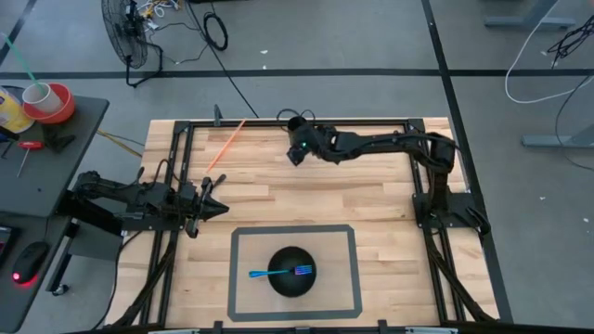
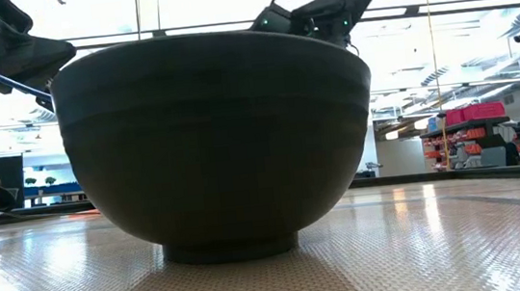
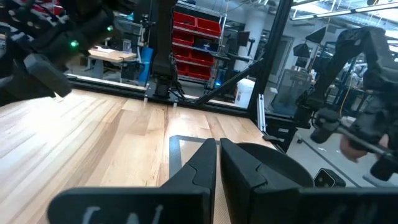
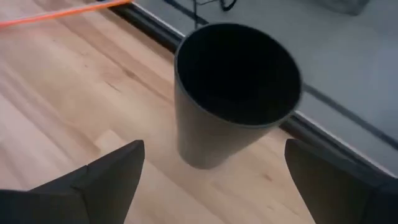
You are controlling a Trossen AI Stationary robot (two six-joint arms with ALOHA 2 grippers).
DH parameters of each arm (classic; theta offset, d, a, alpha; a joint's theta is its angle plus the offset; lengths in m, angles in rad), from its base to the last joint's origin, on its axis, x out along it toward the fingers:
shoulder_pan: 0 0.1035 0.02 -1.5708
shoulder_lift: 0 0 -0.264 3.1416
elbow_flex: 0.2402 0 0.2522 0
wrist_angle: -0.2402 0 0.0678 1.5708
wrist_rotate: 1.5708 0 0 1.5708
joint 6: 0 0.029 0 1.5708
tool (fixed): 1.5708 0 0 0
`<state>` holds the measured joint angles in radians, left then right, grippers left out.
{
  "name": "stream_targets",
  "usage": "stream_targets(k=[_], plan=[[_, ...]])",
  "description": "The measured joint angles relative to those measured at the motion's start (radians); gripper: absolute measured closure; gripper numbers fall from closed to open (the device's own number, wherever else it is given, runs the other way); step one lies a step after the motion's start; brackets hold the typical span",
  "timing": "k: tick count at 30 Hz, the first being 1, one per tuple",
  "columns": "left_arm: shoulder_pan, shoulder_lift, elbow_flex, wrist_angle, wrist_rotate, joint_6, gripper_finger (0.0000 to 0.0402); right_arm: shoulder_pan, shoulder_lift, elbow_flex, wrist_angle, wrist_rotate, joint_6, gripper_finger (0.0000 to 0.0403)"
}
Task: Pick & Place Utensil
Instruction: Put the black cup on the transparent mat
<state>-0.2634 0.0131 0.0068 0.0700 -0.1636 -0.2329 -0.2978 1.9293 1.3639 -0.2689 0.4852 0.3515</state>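
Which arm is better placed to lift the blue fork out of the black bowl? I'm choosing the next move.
Probably the left. Its gripper, fingers shut, sits nearer the black bowl holding the blue fork. The right gripper is open at the far edge, facing a dark cup.

The whole wooden table (image 1: 371, 195) is seen straight down from overhead, while the low view is set at table-top height so near the black bowl (image 2: 216, 140) that the bowl fills most of the picture, with the room seen beyond. The left wrist view is faced level across the table past its own claw (image 3: 217, 163) toward the same bowl (image 3: 277, 165) and the far frame. The right wrist view is aimed steeply down, close upon a dark cup (image 4: 230, 93) also seen from overhead (image 1: 290, 119).
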Motion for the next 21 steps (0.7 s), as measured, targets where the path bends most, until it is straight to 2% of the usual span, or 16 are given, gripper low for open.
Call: stream_targets(k=[6, 14, 21], plan=[[0.0, 0.0, 0.0, 0.0, 0.0, 0.0, 0.0376, -0.027, 0.0, -0.075, 0.174, -0.033, -0.037, 0.0012], [0.0, 0.0, 0.0, 0.0, 0.0, 0.0, 0.0376, -0.056, 0.005, -0.134, 0.282, -0.027, -0.068, 0.0012], [0.0, 0.0, 0.0, 0.0, 0.0, 0.0, 0.0376, -0.08, 0.005, -0.145, 0.383, -0.094, -0.155, 0.0011]])
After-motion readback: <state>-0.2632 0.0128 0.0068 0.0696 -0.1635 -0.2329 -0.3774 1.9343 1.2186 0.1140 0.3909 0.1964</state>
